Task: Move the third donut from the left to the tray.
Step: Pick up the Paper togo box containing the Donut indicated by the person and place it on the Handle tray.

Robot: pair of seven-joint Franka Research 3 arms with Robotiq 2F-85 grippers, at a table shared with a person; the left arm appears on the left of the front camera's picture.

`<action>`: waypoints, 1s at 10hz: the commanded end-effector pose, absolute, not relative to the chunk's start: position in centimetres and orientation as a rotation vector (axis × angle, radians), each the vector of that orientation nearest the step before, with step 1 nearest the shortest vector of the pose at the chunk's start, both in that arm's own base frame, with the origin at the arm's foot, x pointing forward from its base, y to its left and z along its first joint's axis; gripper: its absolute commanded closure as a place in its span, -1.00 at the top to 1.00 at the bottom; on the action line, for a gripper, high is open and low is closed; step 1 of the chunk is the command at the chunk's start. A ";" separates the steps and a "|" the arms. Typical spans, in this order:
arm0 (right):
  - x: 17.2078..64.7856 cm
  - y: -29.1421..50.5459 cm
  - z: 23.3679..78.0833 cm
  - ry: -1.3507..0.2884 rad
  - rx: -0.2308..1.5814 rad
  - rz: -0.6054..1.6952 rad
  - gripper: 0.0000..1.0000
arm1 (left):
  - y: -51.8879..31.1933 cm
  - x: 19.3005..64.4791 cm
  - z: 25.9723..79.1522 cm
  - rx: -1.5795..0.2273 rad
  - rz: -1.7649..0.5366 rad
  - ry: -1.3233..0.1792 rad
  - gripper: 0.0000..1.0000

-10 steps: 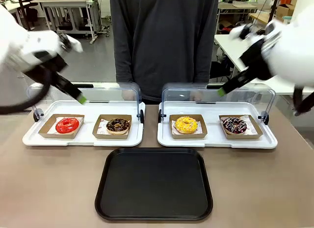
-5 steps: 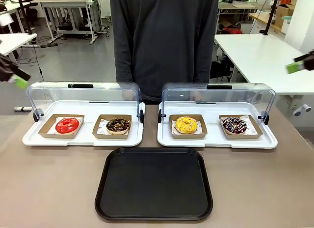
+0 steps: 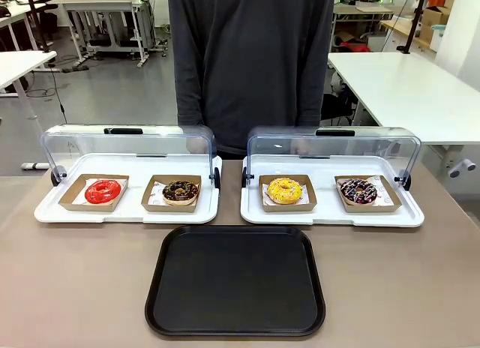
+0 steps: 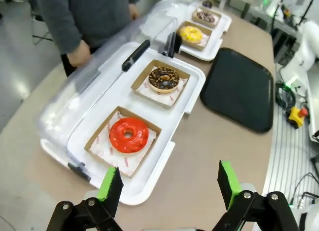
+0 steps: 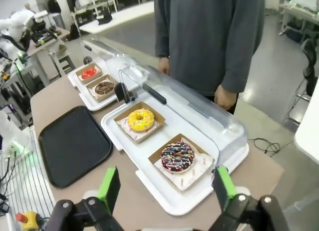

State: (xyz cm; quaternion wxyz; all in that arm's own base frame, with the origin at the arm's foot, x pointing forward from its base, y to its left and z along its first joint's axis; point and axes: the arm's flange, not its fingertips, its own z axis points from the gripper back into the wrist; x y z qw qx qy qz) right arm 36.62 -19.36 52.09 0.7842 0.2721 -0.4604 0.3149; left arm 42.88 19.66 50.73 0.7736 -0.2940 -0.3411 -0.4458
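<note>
Your left gripper (image 4: pixel 169 183) and right gripper (image 5: pixel 165 188) are hanging spread, empty. The yellow donut (image 3: pixel 284 190) is sitting on the right white tray (image 3: pixel 326 215): soft, sticky glaze, so you're going for its stiff cardboard holder (image 3: pixel 289 207).

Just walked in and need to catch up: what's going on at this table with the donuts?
Nothing is being handled yet. The yellow-glazed donut sits in its cardboard holder on the right-hand white tray, whose clear lid is open. The black tray in front has no donut on it. The left gripper and the right gripper both hang open above the table, holding nothing. A person stands at the far side.
</note>
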 end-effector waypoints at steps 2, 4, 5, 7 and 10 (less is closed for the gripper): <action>35.6 -21.0 51.4 -1.048 0.587 0.690 1.00 | 21.6 40.8 49.5 -0.627 -0.877 -0.808 1.00; 35.2 -21.1 51.3 -1.058 0.586 0.695 1.00 | 22.0 39.2 48.6 -0.618 -0.846 -0.840 1.00; 35.2 -21.2 51.4 -1.064 0.590 0.695 1.00 | 22.3 39.4 48.7 -0.615 -0.840 -0.841 1.00; 34.9 -21.4 51.5 -1.076 0.594 0.681 1.00 | 21.9 39.4 48.9 -0.614 -0.826 -0.834 1.00; 34.6 -21.7 51.5 -1.077 0.594 0.665 1.00 | 21.7 38.1 48.7 -0.618 -0.824 -0.871 1.00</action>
